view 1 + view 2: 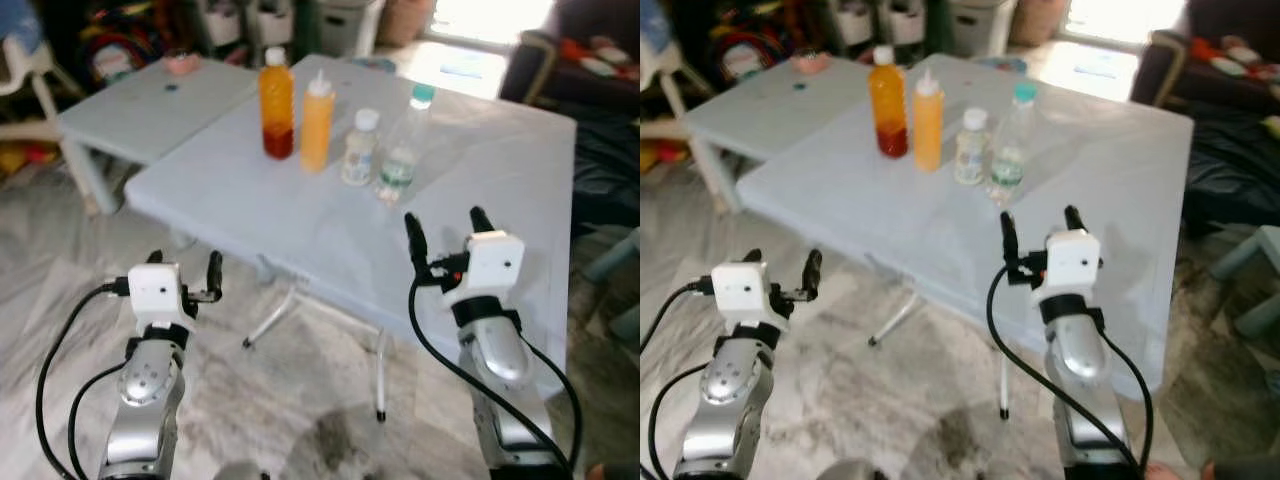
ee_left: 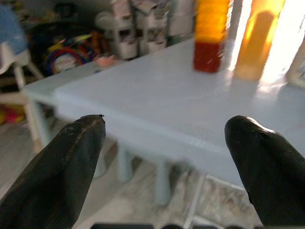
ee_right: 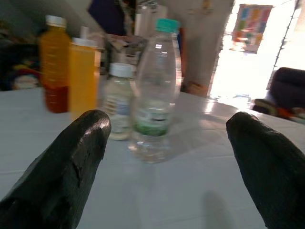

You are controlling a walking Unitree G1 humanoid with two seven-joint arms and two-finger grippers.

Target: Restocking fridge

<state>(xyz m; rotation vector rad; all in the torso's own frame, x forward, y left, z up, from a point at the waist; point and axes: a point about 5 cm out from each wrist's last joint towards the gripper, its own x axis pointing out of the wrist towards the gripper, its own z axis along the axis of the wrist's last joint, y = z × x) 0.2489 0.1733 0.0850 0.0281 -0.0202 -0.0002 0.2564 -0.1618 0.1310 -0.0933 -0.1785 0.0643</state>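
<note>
Four bottles stand together on a pale blue table (image 1: 250, 200): an orange juice bottle with a red bottom (image 1: 276, 103), a yellow squeeze bottle (image 1: 316, 122), a small white-capped bottle (image 1: 360, 148) and a clear water bottle with a teal cap (image 1: 405, 150). My right gripper (image 1: 447, 230) is open above the table's near part, facing the water bottle (image 3: 156, 95) a short way off. My left gripper (image 1: 183, 268) is open, lower, off the table's near left edge, looking toward the juice bottle (image 2: 210, 33).
A second pale table (image 1: 150, 100) adjoins at the left, with a small pink thing (image 1: 181, 63) on it. White storage bins (image 1: 250, 20) and toys line the back. A dark sofa (image 1: 590, 70) stands at the right. The floor is marbled tile (image 1: 300, 420).
</note>
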